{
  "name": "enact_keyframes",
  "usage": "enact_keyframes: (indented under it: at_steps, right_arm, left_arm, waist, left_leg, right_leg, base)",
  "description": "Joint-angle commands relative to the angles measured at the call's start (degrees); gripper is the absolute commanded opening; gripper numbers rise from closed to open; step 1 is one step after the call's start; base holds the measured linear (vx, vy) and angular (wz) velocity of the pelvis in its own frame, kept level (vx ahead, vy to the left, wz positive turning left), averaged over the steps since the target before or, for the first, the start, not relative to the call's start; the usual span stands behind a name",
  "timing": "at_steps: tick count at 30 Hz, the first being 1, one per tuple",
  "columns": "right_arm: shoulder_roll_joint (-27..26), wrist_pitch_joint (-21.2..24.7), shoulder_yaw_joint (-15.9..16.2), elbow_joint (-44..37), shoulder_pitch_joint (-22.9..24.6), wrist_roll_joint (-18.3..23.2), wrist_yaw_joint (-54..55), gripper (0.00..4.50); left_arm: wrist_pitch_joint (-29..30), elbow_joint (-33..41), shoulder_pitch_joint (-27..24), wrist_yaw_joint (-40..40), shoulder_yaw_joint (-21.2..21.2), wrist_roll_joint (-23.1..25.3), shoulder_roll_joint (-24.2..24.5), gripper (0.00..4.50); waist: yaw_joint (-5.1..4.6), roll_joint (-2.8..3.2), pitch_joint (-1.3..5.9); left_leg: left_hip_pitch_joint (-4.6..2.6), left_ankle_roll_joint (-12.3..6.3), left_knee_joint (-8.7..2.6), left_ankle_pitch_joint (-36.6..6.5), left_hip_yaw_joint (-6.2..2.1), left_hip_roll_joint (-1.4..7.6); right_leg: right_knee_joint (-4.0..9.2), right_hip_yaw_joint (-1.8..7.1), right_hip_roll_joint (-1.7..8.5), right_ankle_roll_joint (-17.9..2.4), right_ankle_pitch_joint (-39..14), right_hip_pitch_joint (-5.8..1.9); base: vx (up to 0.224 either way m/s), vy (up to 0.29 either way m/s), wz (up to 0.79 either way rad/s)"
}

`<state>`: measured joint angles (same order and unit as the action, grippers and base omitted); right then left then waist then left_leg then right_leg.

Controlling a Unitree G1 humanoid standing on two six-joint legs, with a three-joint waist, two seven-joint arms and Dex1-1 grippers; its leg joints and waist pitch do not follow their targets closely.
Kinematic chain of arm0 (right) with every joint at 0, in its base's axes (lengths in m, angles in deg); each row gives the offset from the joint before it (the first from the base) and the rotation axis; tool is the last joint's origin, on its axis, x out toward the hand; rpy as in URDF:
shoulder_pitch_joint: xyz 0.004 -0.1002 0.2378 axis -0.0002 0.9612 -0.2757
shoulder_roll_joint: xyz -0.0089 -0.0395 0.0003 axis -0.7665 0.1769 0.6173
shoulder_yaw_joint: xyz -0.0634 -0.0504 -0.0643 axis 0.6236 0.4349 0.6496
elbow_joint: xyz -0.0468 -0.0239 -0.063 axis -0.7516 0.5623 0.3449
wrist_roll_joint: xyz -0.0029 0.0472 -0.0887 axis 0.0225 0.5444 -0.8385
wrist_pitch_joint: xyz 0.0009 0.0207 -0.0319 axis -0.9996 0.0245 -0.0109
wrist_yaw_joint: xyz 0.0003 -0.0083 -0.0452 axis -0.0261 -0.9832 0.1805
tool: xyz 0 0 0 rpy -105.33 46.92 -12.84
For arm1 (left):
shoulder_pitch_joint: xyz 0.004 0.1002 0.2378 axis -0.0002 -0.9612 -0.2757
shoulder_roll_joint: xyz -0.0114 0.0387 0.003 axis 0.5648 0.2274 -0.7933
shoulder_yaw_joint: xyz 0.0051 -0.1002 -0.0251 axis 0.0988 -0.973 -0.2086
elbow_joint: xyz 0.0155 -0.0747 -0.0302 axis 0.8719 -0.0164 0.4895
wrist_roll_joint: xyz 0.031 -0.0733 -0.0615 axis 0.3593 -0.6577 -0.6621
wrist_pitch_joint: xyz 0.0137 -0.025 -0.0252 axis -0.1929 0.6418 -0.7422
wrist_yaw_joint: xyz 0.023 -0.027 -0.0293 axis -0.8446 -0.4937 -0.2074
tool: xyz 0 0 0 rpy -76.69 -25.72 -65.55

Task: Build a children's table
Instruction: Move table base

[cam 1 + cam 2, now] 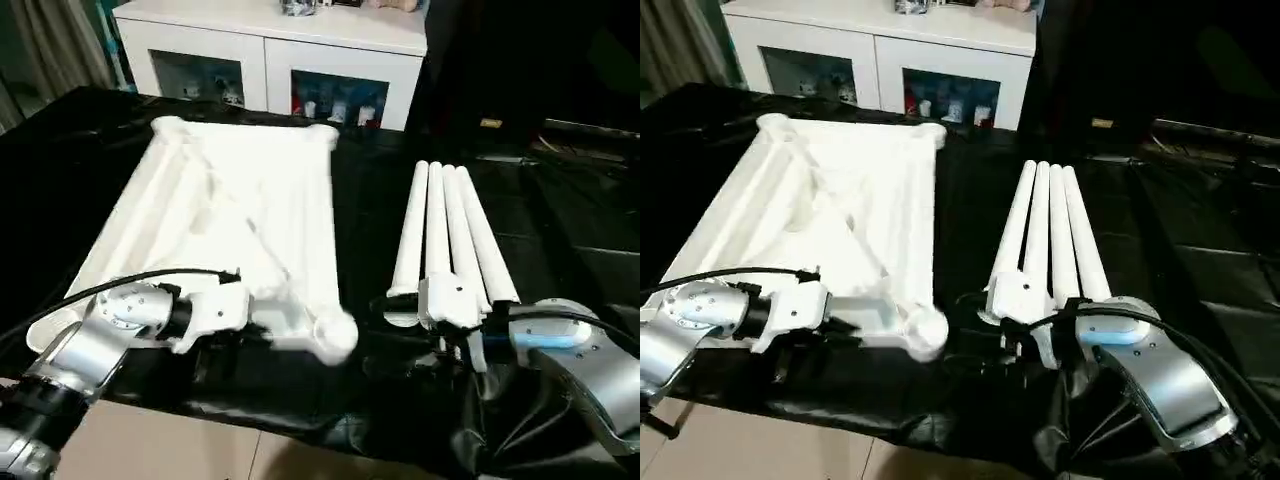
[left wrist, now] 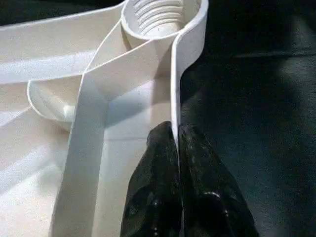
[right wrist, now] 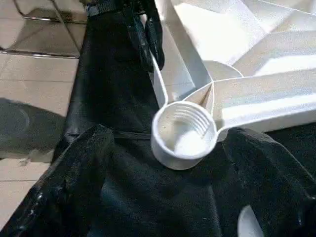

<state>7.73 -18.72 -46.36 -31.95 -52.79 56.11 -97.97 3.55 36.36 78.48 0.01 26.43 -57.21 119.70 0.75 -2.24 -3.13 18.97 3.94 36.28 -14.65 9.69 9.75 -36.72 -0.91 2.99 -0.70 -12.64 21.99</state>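
Note:
The white tabletop (image 1: 230,200) lies ribbed side up on the black sheet, left of centre. My left gripper (image 2: 177,131) is shut on the thin wall of its near rim, a short way from the near right corner socket (image 1: 335,335). That socket's threaded inside shows in the right wrist view (image 3: 183,134). My right gripper (image 3: 173,192) stands open just right of the socket, with nothing between its fingers (image 3: 74,182). Several white tube legs (image 1: 445,230) lie side by side on the right, their near ends beside my right wrist.
The black-sheeted worktable (image 1: 560,230) runs on to the right and back. A white cabinet (image 1: 270,40) with glass doors stands behind it. Tiled floor (image 1: 200,450) lies just past the table's near edge, where the sheet hangs crumpled.

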Motion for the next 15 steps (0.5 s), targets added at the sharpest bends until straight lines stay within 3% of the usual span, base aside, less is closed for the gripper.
enact_keyframes:
  at_steps: [1,7,15]
  right_arm:
    - [0.0,-0.6,-1.2,0.9,-1.0,-0.7,0.5,3.96]
    - [-0.8,-1.3,-1.5,2.4,-1.8,-1.8,2.3,3.96]
    - [-1.4,-1.7,-1.8,3.7,-2.7,-2.8,3.7,3.96]
  left_arm:
    - [-0.7,-3.3,0.9,-2.5,-0.7,2.8,0.4,0.01]
    - [-3.1,-6.7,1.9,-2.3,-0.9,3.8,1.5,0.01]
    - [-6.8,-12.7,4.3,-4.1,-2.1,4.8,2.8,0.01]
  waist:
    - [0.22,0.16,2.58]
    - [-0.09,0.41,2.83]
    - [-0.19,0.34,2.67]
  left_leg:
    - [0.55,-0.64,-5.35,-8.1,-1.31,3.26]
    - [0.67,-1.19,-5.19,-5.3,-1.25,3.30]
    - [0.52,-0.67,-5.31,-7.3,-1.23,3.29]
  right_leg:
    - [5.04,2.91,4.72,-11.4,-14.5,-1.98]
    - [4.44,2.77,4.63,-13.1,-8.0,-2.08]
    - [4.80,2.90,4.74,-12.5,-11.2,-1.98]
  base:
    - [0.000,0.000,0.00]
    - [0.000,0.000,0.00]
    - [0.000,0.000,0.00]
